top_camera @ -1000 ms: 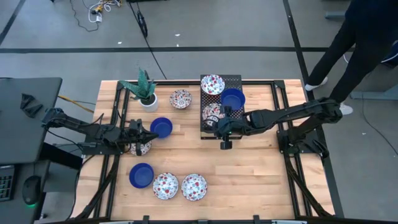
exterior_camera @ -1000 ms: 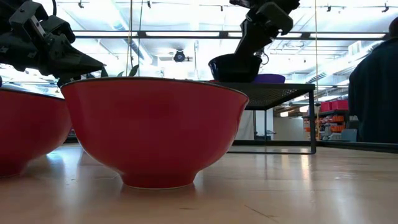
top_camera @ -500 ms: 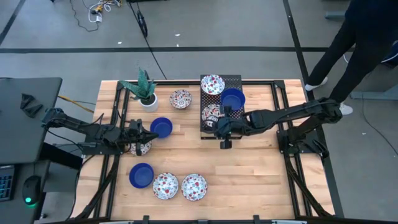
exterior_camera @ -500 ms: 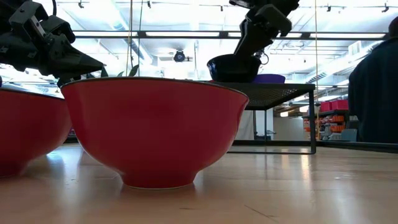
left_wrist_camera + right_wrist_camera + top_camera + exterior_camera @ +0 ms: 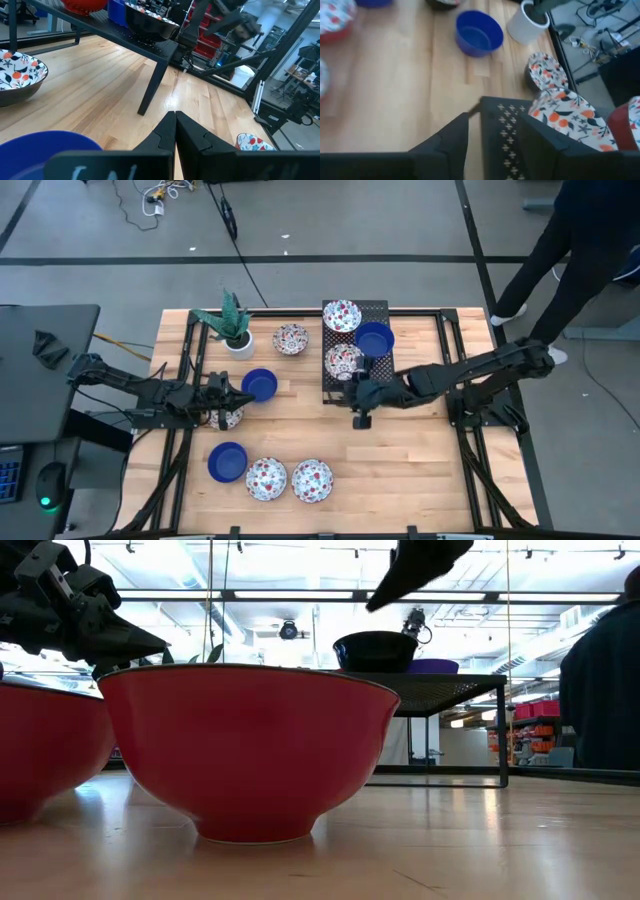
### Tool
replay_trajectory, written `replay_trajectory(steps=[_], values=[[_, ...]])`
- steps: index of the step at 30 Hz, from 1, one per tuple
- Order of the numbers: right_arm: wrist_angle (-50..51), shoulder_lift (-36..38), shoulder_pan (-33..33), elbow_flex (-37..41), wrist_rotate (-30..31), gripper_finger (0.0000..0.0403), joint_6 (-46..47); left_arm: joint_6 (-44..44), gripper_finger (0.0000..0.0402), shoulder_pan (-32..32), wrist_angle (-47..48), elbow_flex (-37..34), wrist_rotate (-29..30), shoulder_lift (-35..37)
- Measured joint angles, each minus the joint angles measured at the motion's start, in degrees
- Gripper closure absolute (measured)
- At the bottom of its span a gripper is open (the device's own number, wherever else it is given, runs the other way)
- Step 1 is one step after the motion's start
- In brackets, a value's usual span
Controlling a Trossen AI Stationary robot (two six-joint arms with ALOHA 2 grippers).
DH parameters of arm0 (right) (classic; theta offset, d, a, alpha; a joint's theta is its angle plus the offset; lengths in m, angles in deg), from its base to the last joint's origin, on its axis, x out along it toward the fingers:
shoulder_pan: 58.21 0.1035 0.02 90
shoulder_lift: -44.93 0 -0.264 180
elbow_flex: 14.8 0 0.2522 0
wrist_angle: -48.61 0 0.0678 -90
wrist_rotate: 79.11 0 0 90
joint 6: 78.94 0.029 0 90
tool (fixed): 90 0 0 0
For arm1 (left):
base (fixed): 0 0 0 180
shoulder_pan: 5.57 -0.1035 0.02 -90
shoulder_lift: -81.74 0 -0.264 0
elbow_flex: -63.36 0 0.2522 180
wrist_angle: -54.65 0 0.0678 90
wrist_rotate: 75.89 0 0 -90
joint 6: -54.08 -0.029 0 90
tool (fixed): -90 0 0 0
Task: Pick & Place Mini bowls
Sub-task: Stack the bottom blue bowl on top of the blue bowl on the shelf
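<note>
Three mini bowls sit on the black mesh rack (image 5: 356, 372): a floral one (image 5: 342, 315), a blue one (image 5: 375, 338) and a floral one (image 5: 343, 360) at its near end. On the table stand a floral bowl (image 5: 291, 338), a blue one (image 5: 260, 384), and a near row of blue (image 5: 227, 461) and two floral bowls (image 5: 266, 478) (image 5: 312, 480). My right gripper (image 5: 357, 390) (image 5: 495, 145) hangs open just off the rack's near edge, above the bowl (image 5: 377, 650). My left gripper (image 5: 238, 398) (image 5: 175, 117) is shut, level, over another floral bowl (image 5: 228, 418).
A white plant pot (image 5: 238, 340) stands at the table's far left. A person (image 5: 575, 240) stands beyond the far right corner. Bare wood lies in the table's middle and near right. In the low view, red bowl sides (image 5: 245, 750) fill the foreground.
My right gripper has opened and let go of the floral bowl at the rack's near end. It has drawn up and back toward the table's near edge. The bowl stays on the rack.
</note>
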Motion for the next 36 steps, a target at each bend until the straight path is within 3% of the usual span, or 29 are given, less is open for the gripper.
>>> replay_trajectory(steps=[5,11,16,22,27,31,34,36], values=[[-0.1,1.8,7.5,0.0,1.0,0.0248,5.4,-3.0,0.0390,1.3,-3.2,0.0,0.0,-0.1],[-3.6,0.9,18.8,1.3,3.5,0.0276,14.2,-15.8,0.0397,6.4,-21.8,0.0,0.0,-5.1],[-14.5,0.5,27.9,11.6,6.1,0.0302,21.8,-22.7,0.0397,11.5,-35.5,0.3,0.3,-14.9],[-36.3,0.5,33.8,26.1,6.2,0.0331,36.2,-23.4,0.0399,15.6,-36.4,10.1,4.3,-33.1],[-49.6,0.5,35.5,34.9,8.4,0.0352,39.5,-23.9,0.0399,18.5,-24.3,26.0,5.9,-48.8],[-51.8,0.5,35.5,38.3,11.0,0.0366,41.2,-16.1,0.0398,20.9,0.7,41.0,6.0,-57.7],[-51.8,0.5,35.4,39.2,12.4,0.0372,41.8,-3.8,0.0396,22.5,22.0,52.3,4.8,-63.2],[-51.9,0.5,35.4,39.3,12.8,0.0376,40.8,5.1,0.0395,23.4,35.8,59.1,0.8,-66.7]])
